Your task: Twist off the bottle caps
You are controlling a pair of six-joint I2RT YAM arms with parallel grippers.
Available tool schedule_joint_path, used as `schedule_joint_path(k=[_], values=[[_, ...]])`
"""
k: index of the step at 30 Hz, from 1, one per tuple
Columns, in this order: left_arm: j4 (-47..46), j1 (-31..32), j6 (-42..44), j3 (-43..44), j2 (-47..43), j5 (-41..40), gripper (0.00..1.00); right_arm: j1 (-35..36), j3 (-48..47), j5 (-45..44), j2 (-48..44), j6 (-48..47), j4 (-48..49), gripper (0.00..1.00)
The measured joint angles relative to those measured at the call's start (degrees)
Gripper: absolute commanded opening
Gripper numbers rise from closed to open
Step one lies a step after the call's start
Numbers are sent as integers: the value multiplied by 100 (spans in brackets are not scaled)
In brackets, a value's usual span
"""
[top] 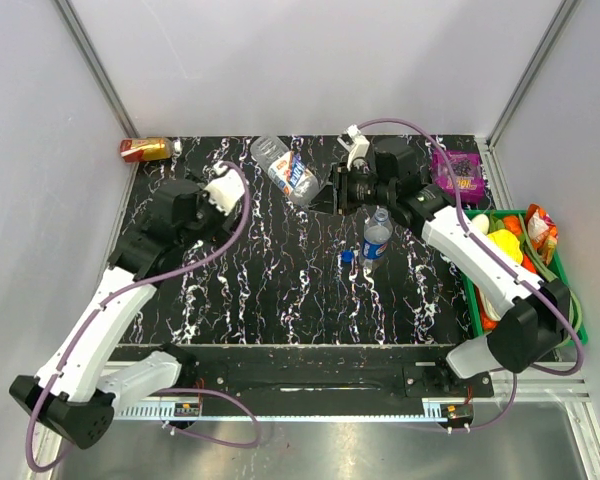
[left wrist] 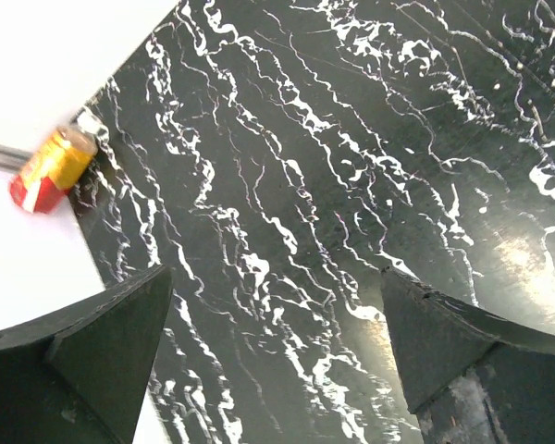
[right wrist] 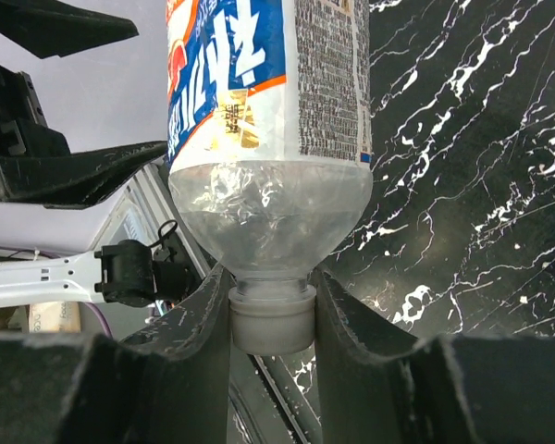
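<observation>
My right gripper (top: pixel 332 194) is shut on the white cap (right wrist: pixel 272 326) of the bottle with the white, blue and red label (top: pixel 285 171). It holds that bottle tilted above the back of the mat. In the right wrist view the fingers (right wrist: pixel 199 324) clamp the cap from both sides, with the bottle (right wrist: pixel 268 139) above it. The Pepsi bottle (top: pixel 376 238) stands upright mid-mat with no cap on it. The dark blue cap (top: pixel 347 257) lies on the mat just left of it. My left gripper (top: pixel 180 200) is open and empty at the left (left wrist: pixel 273 314), apart from all the bottles.
A red-and-gold bottle (top: pixel 145 149) lies at the mat's back left corner, also in the left wrist view (left wrist: pixel 53 169). A purple packet (top: pixel 458 170) sits at the back right. A green basket (top: pixel 565 290) of toy food stands along the right edge.
</observation>
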State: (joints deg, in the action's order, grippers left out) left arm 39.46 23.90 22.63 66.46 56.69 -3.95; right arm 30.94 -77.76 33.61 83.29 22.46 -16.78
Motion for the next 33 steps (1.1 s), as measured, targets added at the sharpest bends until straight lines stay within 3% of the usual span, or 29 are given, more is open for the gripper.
schedule_joint_path(k=[5,17,24,33], values=[[15,789,807,39,197,-389,99,11,0,35,59,-4,-151,0],[-356,2118,3101,-74,199,-334,99,181,-227,310,481,-216,-793,0],[-273,2236,3864,-203,186,28,99,376,-529,26,518,-664,-1392,0],[4,2216,3832,-48,216,699,99,627,-533,-973,149,-1285,-1700,0]])
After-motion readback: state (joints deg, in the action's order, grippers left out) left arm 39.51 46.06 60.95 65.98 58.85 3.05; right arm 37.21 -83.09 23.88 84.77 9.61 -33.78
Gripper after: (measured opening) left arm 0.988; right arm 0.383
